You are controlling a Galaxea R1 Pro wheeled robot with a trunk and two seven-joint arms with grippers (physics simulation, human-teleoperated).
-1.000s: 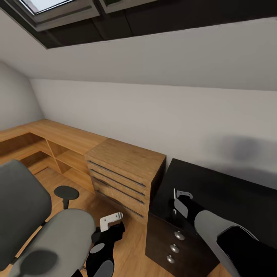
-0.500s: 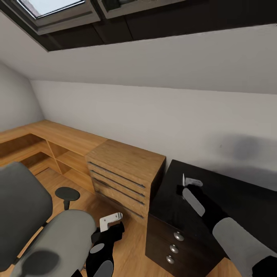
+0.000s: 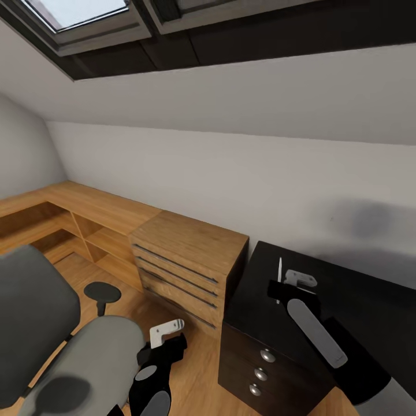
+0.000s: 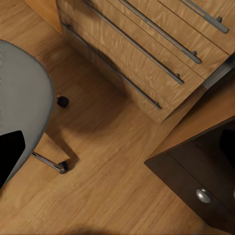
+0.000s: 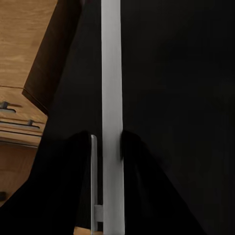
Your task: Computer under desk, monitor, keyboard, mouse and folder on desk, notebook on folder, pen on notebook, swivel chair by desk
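Observation:
My right gripper (image 3: 283, 285) hangs over the left end of the glossy black desk (image 3: 352, 283), shut on the pen (image 3: 279, 269), a thin white stick pointing away from me. In the right wrist view the pen (image 5: 111, 88) runs straight out between the two dark fingers of the right gripper (image 5: 106, 143) above the desk top (image 5: 176, 78). The swivel chair (image 3: 86, 358), with a grey seat and a black armrest, stands at lower left. My left gripper (image 3: 167, 338) hovers low beside the seat, open and holding nothing. The chair seat (image 4: 19, 98) also shows in the left wrist view.
A light wooden drawer chest (image 3: 188, 260) stands against the wall between the chair and the desk, with low wooden shelving (image 3: 86, 214) to its left. The desk's black drawer unit (image 3: 260, 364) has round silver knobs. Bare wooden floor (image 4: 112, 161) lies between chair and chest.
My right arm has risen higher over the desk, lifting the pen. The left arm and the chair have stayed where they were.

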